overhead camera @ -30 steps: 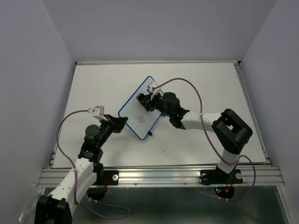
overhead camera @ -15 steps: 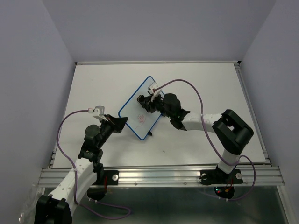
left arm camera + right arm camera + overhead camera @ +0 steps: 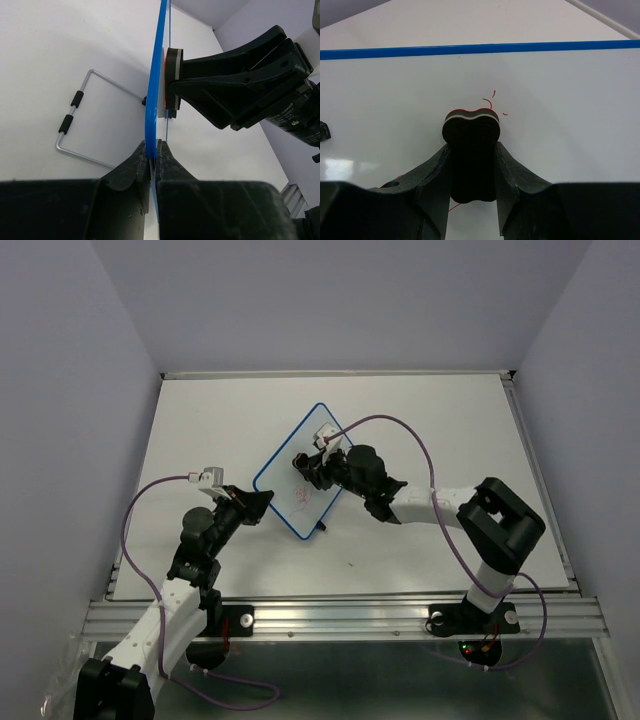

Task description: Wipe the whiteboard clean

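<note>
Board: the board (image 3: 285,472) stands tilted near the middle of the table (image 3: 200,420), a little left of centre, on a wire stand (image 3: 75,120) behind it.
Left gripper: the left gripper (image 3: 152,150) is pinched tight on the thin blue frame at the board's lower left edge.
Right gripper: the right gripper (image 3: 303,460) is clamped around a black eraser (image 3: 471,145), with the pad flat against the board face.
Marks: red marks (image 3: 490,102) show just above the eraser, and more trail below it.
Handling: the board is probably light and stiff with a slick face, so a hard wipe could slide or tip it.
Hold: the frame edge is the best grip, away from the writing. The face itself looks too smooth to pinch.
</note>
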`<state>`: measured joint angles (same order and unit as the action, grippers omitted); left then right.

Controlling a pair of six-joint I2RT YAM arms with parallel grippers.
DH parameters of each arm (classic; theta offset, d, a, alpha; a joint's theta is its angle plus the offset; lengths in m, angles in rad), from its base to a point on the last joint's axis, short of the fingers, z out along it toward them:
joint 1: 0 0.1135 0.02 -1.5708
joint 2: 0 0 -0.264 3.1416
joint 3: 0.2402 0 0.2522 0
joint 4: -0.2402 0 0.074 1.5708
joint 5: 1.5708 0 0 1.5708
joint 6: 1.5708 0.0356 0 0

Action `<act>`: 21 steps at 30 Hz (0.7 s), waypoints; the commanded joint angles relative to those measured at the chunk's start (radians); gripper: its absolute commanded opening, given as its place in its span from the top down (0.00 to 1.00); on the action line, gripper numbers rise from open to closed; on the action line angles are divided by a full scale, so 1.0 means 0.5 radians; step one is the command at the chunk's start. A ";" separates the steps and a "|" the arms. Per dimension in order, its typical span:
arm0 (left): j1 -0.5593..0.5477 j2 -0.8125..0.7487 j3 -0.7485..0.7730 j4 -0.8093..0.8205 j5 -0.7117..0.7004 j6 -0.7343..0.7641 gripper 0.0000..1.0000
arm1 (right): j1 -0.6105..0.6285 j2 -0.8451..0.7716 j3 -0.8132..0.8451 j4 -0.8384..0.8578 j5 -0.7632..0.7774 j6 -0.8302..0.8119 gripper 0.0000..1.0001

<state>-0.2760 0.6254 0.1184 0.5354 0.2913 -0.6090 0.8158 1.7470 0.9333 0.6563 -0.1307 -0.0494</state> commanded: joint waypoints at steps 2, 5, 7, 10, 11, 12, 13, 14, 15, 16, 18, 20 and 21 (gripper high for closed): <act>-0.028 0.010 0.027 -0.101 0.016 0.129 1.00 | 0.016 0.025 0.112 -0.254 0.117 0.004 0.99; -0.028 0.007 0.027 -0.104 0.019 0.132 1.00 | -0.051 0.034 0.219 -0.260 0.117 0.022 0.99; -0.031 0.004 0.027 -0.104 0.016 0.132 1.00 | -0.070 0.065 0.281 -0.294 0.139 -0.024 0.99; -0.031 0.004 0.024 -0.104 0.016 0.132 1.00 | -0.122 0.123 0.394 -0.349 0.111 -0.012 0.99; -0.031 0.004 0.027 -0.104 0.019 0.132 1.00 | -0.122 0.138 0.413 -0.358 0.120 -0.012 0.99; -0.031 0.004 0.027 -0.107 0.022 0.132 1.00 | -0.143 0.154 0.431 -0.368 0.123 -0.015 0.99; -0.031 0.004 0.024 -0.104 0.019 0.132 1.00 | -0.144 0.163 0.450 -0.374 0.123 -0.018 0.99; -0.031 0.004 0.027 -0.104 0.019 0.132 1.00 | -0.165 0.178 0.477 -0.377 0.129 -0.009 0.99; -0.031 0.007 0.027 -0.107 0.019 0.132 1.00 | -0.165 0.184 0.493 -0.392 0.129 -0.009 0.99; -0.031 0.007 0.027 -0.104 0.019 0.132 1.00 | -0.165 0.188 0.505 -0.392 0.142 -0.006 0.99; -0.031 0.010 0.027 -0.104 0.016 0.132 1.00 | -0.190 0.191 0.542 -0.404 0.151 0.019 0.99; -0.031 0.016 0.027 -0.104 0.016 0.132 1.00 | -0.190 0.191 0.566 -0.411 0.166 0.034 0.99; -0.034 0.019 0.030 -0.104 0.013 0.132 1.00 | -0.190 0.194 0.594 -0.435 0.178 0.025 0.99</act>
<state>-0.2760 0.6258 0.1184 0.5419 0.2508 -0.6067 0.7471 1.8183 1.1591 0.4469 -0.1230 -0.0334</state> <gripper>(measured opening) 0.146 0.396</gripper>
